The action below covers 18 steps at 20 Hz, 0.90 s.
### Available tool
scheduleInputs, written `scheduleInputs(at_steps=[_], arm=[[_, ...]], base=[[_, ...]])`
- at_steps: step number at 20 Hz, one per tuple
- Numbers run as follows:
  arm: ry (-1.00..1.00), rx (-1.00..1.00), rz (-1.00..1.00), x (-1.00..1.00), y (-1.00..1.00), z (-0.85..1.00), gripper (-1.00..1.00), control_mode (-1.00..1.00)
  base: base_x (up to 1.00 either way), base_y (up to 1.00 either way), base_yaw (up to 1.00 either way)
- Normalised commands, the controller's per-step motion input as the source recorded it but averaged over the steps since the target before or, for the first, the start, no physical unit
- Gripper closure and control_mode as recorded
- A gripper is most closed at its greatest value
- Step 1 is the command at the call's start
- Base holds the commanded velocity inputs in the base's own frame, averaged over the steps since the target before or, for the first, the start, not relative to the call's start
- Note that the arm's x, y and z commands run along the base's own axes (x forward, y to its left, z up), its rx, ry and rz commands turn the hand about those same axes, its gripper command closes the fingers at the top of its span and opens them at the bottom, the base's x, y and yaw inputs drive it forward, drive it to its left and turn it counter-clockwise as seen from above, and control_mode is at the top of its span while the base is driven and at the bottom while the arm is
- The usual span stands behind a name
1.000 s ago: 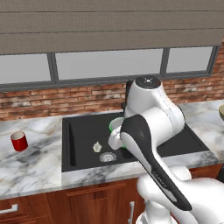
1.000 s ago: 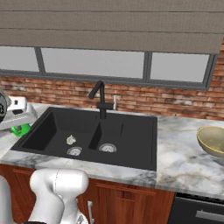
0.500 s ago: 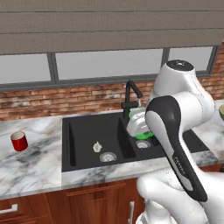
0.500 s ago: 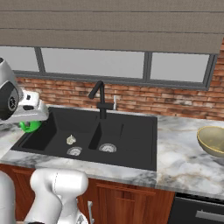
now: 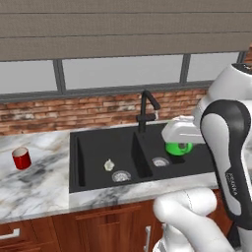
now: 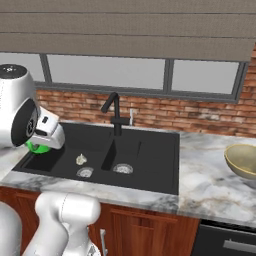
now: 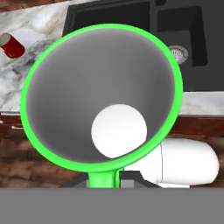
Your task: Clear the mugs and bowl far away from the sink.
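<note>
Carrying the green mug (image 5: 178, 147) clear of the counter, the gripper (image 5: 181, 141) has its fingers pinched tight on the mug, apparently at the handle side, so the mug hangs beneath the white hand in front of the sink (image 5: 98, 152). The hand view looks straight into the mug's pale inside (image 7: 105, 96), ringed by its bright green rim, which suggests the grip sits at the rim by the handle stub at the bottom of that view. From the right base view the green mug (image 6: 38, 147) peeks out below the hand, in line with the sink's (image 6: 150, 160) left edge. The red mug (image 5: 21, 158) stands upright on the marble counter (image 5: 34, 187) well to the sink's left, untouched. The bowl (image 6: 244, 161) rests on the counter at the far right, apart from the sink. Judging by this, one mug is in transit while the red mug may yet need moving.
</note>
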Motion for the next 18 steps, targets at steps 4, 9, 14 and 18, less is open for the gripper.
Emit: scheduleInputs(at_steps=[4, 9, 14, 18], arm=[[0.0, 0.0, 0.0, 0.0, 0.0, 0.0, 1.0, 1.0], [0.0, 0.0, 0.0, 0.0, 0.0, 0.0, 1.0, 1.0], [0.0, 0.0, 0.0, 0.0, 0.0, 0.0, 1.0, 1.0], [0.0, 0.0, 0.0, 0.0, 0.0, 0.0, 1.0, 1.0]], base=[[-0.6, 0.03, 0.28], [-0.42, 0.4, 0.41], [0.0, 0.0, 1.0], [0.0, 0.0, 1.0]])
